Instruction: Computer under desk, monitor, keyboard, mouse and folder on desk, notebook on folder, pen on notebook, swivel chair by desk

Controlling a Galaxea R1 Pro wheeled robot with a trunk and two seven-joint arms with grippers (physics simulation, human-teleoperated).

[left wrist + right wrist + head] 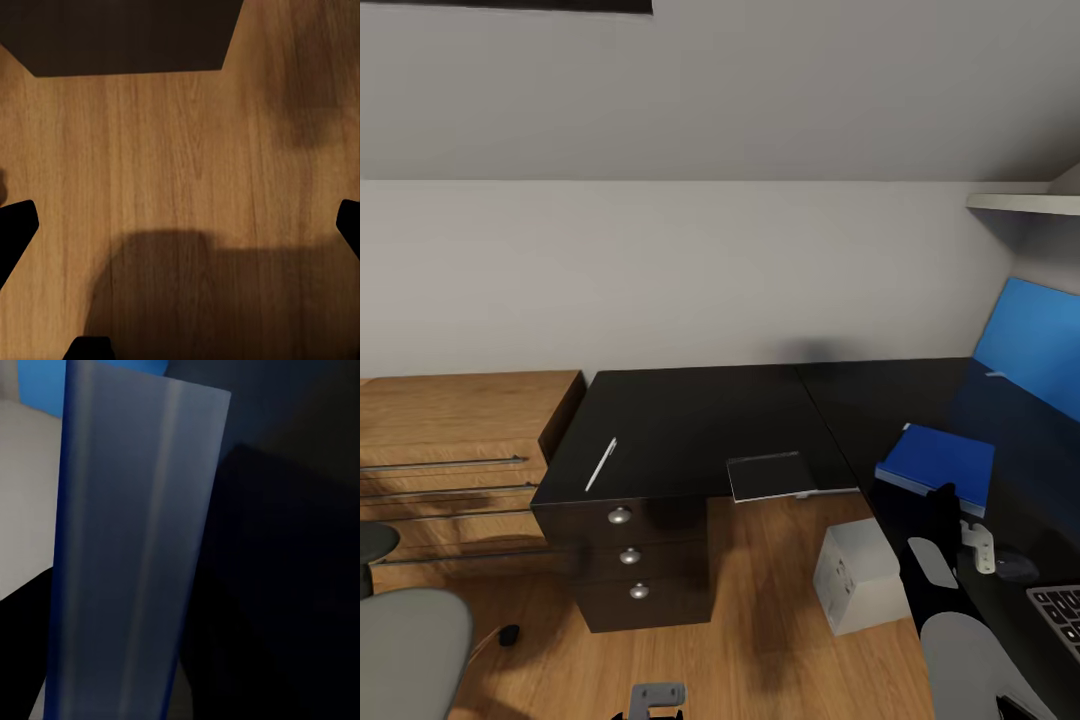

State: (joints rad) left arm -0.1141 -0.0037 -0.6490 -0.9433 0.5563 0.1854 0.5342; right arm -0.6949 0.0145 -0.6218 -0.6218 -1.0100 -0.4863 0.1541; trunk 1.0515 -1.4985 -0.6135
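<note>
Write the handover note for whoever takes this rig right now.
Left hand: open, over the floor.
Right hand: at the folder's near edge; whether it grips cannot be told.
Done: folder lies on the desk, near the mouse and keyboard; computer stands on the floor at the desk.
Left: notebook onto folder, pen onto notebook, swivel chair to the desk.
</note>
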